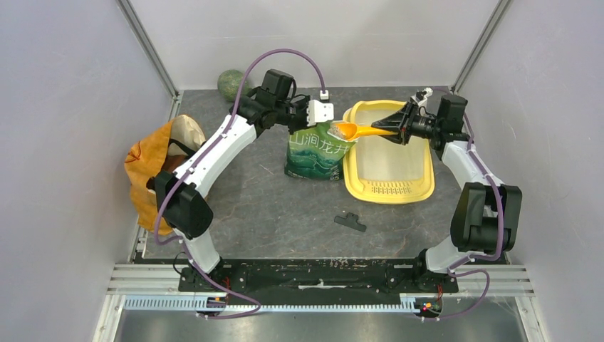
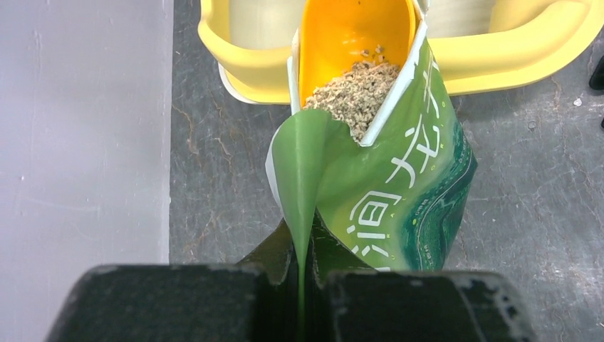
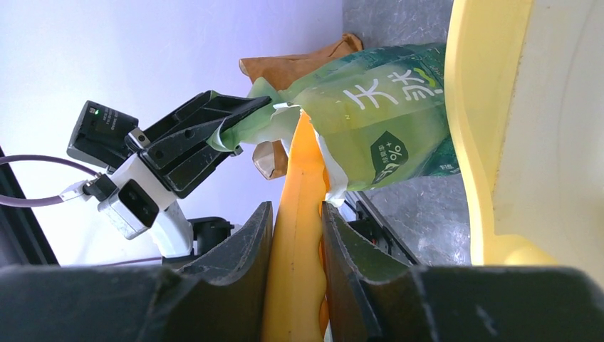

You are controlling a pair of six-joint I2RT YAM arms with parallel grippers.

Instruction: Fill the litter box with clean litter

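My right pincer [image 3: 295,235] is clamped on the flat handle of the orange scoop [image 1: 356,131], fingers pressed against both of its faces. The scoop's bowl reaches left into the open mouth of the green pouch [image 1: 317,153]. In the left wrist view it carries a heap of grey-beige litter [image 2: 356,92].

My left pincer [image 2: 299,299] is pinched together on the torn top flap of that pouch, holding the mouth open and the pouch upright.

The pouch stands towards the far middle of the surface, right against the left rim of the litter box [image 1: 388,189]. The yellow box lies at the far right of the surface, grille end nearest me. I can make out no granules in its pale basin.

I judge this as the scooping step, with a load taken but not yet delivered. The next move calls for drawing the scoop out level, clearing the pouch lip and the box rim, then tipping over the basin while the left grip steadies the pouch.

White Chinese characters run across the pouch. From above they look like 山涧龙井, though I can't be sure. The right wrist view shows what may be 天然, above a dark badge with a percent sign.
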